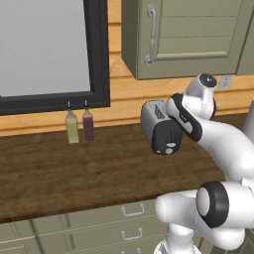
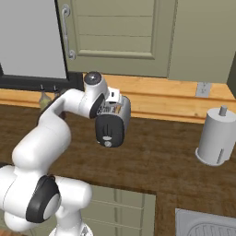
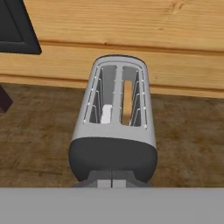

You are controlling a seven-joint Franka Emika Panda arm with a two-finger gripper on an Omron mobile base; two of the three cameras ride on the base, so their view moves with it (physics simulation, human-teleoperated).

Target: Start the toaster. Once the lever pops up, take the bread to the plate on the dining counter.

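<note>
Toaster (image 3: 114, 127) sits on the dark wood counter (image 1: 59, 173) against the wall, bread (image 3: 127, 101) down in one slot. Gripper (image 3: 112, 183), fingers closed on nothing, hovers just over the black end panel. Step: backing off from the started toaster. Next: move clear and wait for the lever (image 2: 108, 137) to pop up.

The arm's wrist (image 1: 191, 119) hides the toaster's (image 1: 158, 126) far side; the bread (image 3: 127, 103) sits mostly sunk in a slot, perhaps upright.
</note>
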